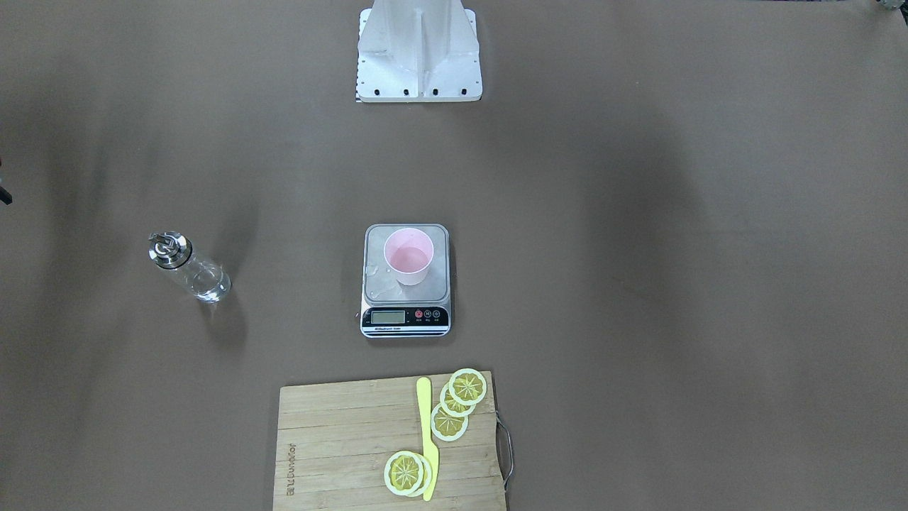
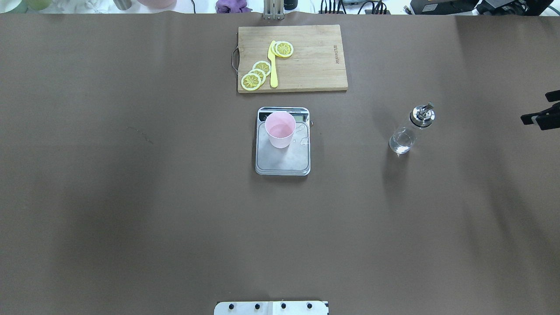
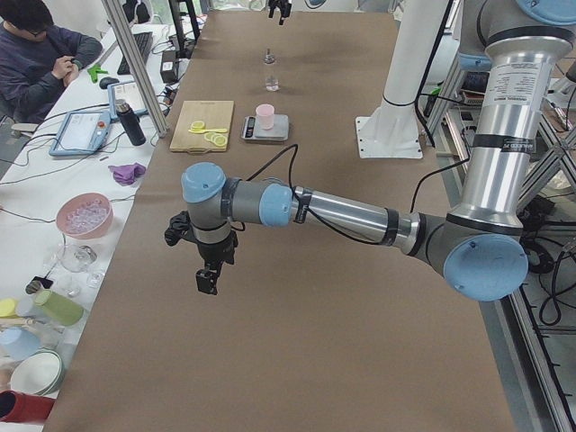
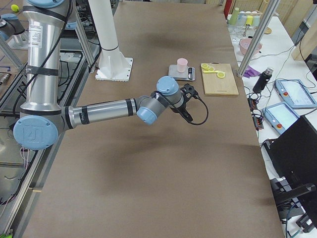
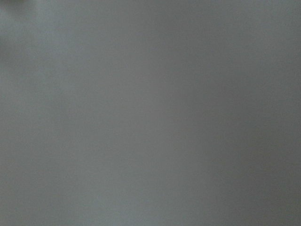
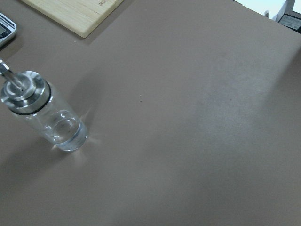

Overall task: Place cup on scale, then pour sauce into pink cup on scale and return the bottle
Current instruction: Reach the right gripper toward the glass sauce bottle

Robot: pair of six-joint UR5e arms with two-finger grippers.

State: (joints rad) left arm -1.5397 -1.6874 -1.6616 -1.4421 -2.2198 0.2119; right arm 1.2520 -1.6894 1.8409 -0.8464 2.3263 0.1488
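Note:
The pink cup (image 1: 409, 255) stands upright on the steel platform of the scale (image 1: 406, 317), toward its display end, with a little liquid in it. It also shows in the overhead view (image 2: 280, 129). A few clear drops lie on the platform beside it (image 2: 302, 141). The glass bottle (image 2: 409, 131) with its metal spout cap stands upright on the table to the robot's right, with clear sauce (image 6: 66, 134) at its bottom. My right gripper (image 2: 534, 107) is at the right edge, apart from the bottle, fingers spread and empty. My left gripper (image 3: 208, 279) hangs over bare table far from the scale. I cannot tell if it is open.
A wooden cutting board (image 2: 315, 65) with lemon slices (image 2: 256, 74) and a yellow knife (image 2: 273, 65) lies just beyond the scale. The robot's white base (image 1: 418, 53) stands at the near table edge. A side table with bowls and a seated person (image 3: 36, 54) is on the robot's far side.

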